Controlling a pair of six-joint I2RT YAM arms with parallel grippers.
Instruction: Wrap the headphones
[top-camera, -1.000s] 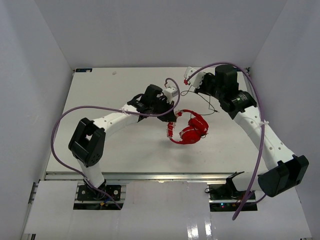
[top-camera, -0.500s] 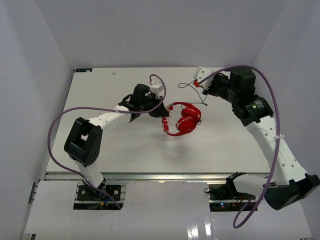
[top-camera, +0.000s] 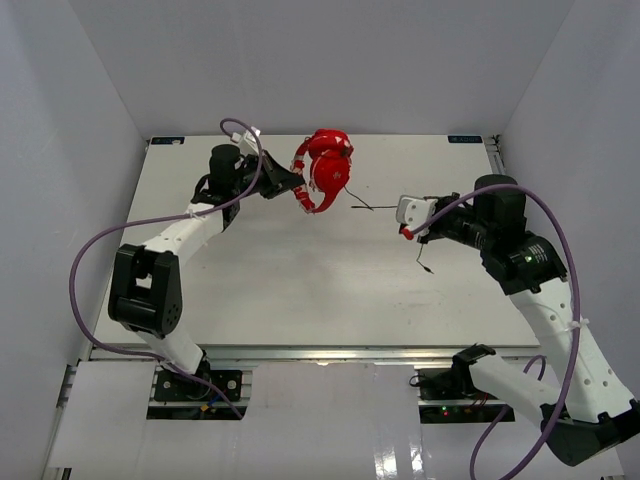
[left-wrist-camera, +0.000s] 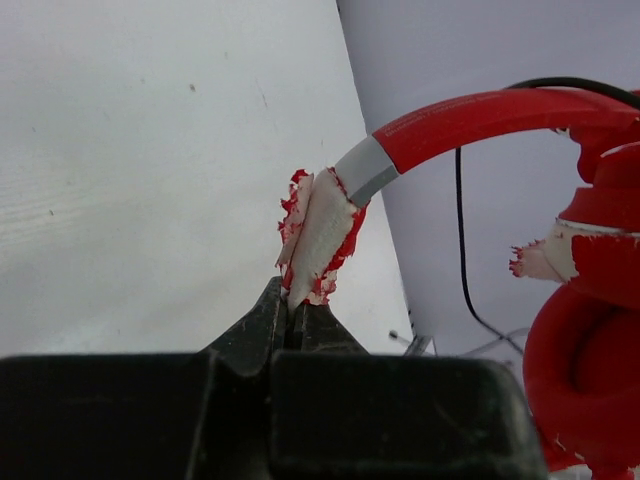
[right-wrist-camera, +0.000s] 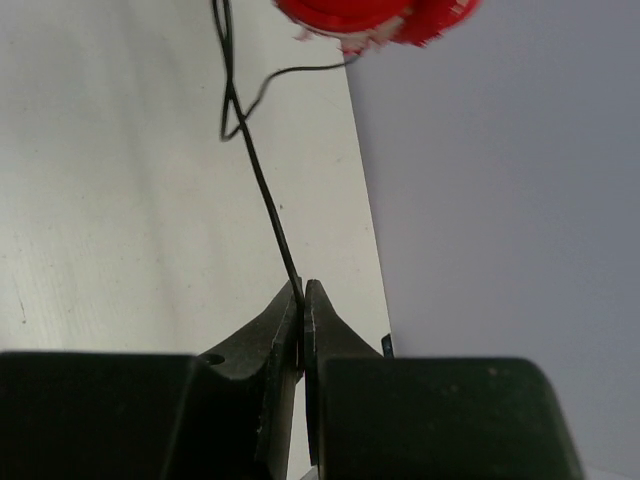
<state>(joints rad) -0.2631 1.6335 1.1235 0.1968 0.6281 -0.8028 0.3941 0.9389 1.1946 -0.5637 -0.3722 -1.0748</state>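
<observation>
Headphones (top-camera: 325, 170) are hanging in the left gripper (top-camera: 290, 183) over the middle of the table's (top-camera: 300, 300) far edge, seemingly lifted off the surface, with the back wall (top-camera: 330, 70) showing behind them.

Left wrist view: the left gripper's (left-wrist-camera: 295, 312) fingers (left-wrist-camera: 262, 325) are pressing together on a frayed white-and-red tab (left-wrist-camera: 315, 235) at one end of the red headband (left-wrist-camera: 480, 118). The headband is arching away to the right of the tab, and the two earcups (left-wrist-camera: 585, 350) are stacking at the right of that view.

Cord (top-camera: 365, 207): thin and black, it is running from the earcups out over the table toward its right side. It is reaching the right gripper (top-camera: 405, 226), which is hovering right of the table's middle, well apart from the headphones. A short tail of cord is dangling past that gripper toward the table's near edge.

Right wrist view: the right gripper's (right-wrist-camera: 302, 300) fingers (right-wrist-camera: 275, 330) are closing tight on the cord (right-wrist-camera: 262, 190), which is stretching nearly straight up the view, then kinking into a small loop just short of the red earcup.

Purple cables (top-camera: 100, 250) are looping off both arms beyond the table's left and right sides.
</observation>
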